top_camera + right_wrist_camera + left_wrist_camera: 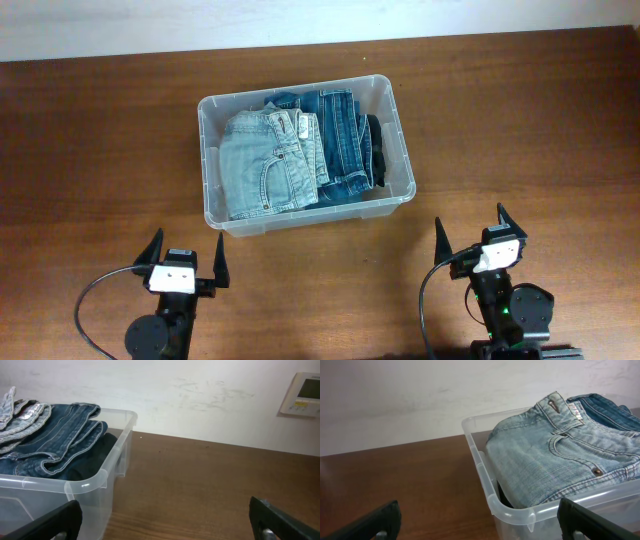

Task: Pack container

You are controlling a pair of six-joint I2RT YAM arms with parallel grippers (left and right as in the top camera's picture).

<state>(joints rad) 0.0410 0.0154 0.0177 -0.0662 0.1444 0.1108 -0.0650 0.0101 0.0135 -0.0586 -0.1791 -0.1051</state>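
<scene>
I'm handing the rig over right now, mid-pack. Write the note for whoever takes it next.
Grippers: left gripper and right gripper are both open and empty, near the table's front edge and apart from the container.
Container: upright mid-table, no lid on.
Done: light jeans lie folded on its left side, dark blue jeans beside them, and a black garment sits against the right wall.
Left: no other clothing or lid shows in any view, so packing looks finished. Confirm before ending.
</scene>
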